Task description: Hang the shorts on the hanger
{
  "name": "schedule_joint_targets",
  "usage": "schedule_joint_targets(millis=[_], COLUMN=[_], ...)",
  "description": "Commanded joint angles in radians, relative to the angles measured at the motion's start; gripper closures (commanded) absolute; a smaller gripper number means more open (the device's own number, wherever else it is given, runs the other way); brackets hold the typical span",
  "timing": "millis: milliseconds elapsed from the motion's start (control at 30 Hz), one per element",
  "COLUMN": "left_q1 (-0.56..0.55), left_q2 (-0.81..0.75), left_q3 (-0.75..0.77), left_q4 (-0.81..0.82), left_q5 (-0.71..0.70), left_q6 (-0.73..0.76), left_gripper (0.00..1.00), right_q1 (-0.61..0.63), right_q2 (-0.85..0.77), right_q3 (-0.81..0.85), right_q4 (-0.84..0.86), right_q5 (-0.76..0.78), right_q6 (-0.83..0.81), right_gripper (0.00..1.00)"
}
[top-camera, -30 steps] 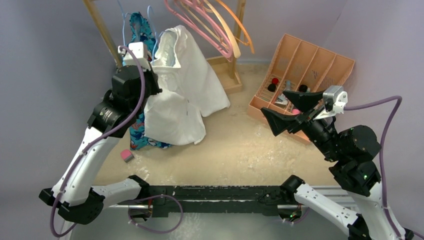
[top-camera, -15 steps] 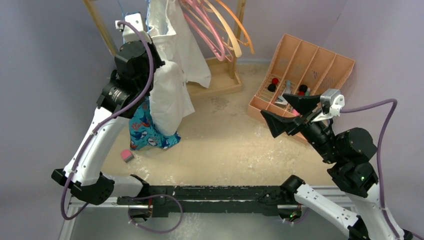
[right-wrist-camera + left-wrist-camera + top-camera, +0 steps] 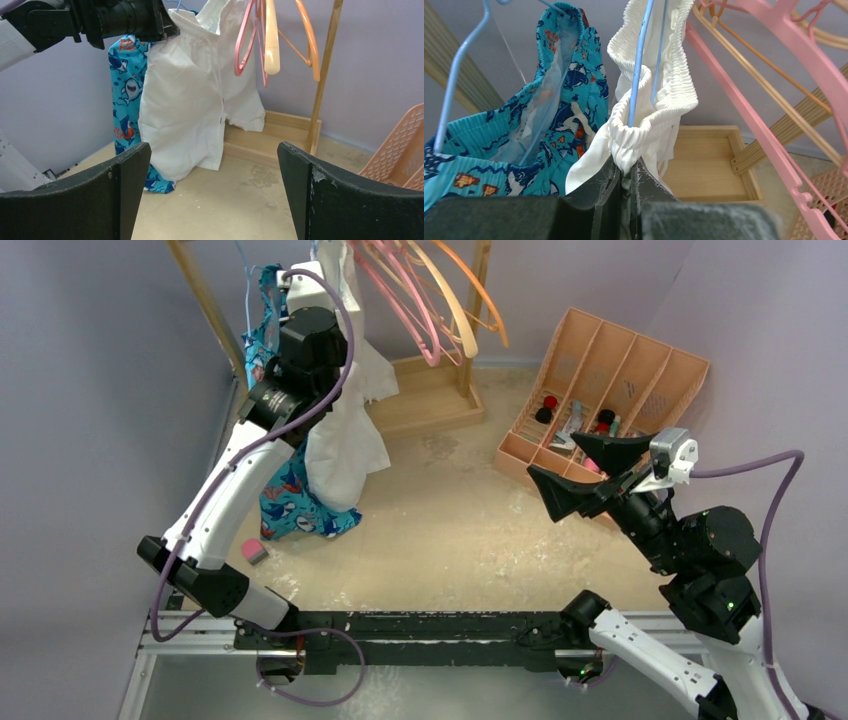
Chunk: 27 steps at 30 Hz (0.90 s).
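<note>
My left gripper [image 3: 624, 192] has carried the shorts [image 3: 651, 107] higher, toward 12 o'clock. It pinches their waistband, threaded by the hanger [image 3: 638, 65]. My right gripper [image 3: 212, 192] hangs wide apart.

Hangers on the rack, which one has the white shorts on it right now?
The thin light-blue hanger runs through the white shorts, whose waistband the left pincer pinches. The pink hangers hang bare.
</note>
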Motion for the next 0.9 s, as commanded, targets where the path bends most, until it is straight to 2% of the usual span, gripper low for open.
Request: schedule_joint_targets(millis=[0, 533, 567, 633, 733, 867], left_q1=[0.003, 0.003, 0.003, 0.003, 0.003, 0.003], left_q2=[0.006, 0.049, 0.049, 0.044, 0.032, 0.015], left_q3=[0.067, 0.090, 0.096, 0.098, 0.099, 0.098], left_q4=[0.100, 0.053, 0.042, 0.031, 0.021, 0.000], left_q5=[-0.063, -0.047, -0.044, -0.040, -0.032, -0.016], left_q6=[0.030, 0.032, 0.029, 0.021, 0.015, 0.004], left_gripper=[1.00, 1.00, 0.98, 0.86, 0.74, 0.62], right_q1=[0.002, 0.002, 0.003, 0.002, 0.002, 0.003], right_q2=[0.005, 0.017, 0.015, 0.014, 0.012, 0.011], right_q3=[0.003, -0.018, -0.020, -0.020, -0.021, -0.031], right_q4=[0.013, 0.009, 0.006, 0.000, -0.004, 0.006], right_q5=[0.001, -0.031, -0.033, -0.036, -0.036, -0.043], right_q6=[-0.020, 0.011, 0.012, 0.016, 0.021, 0.026], right_gripper=[0.01, 0.01, 0.01, 0.01, 0.01, 0.01])
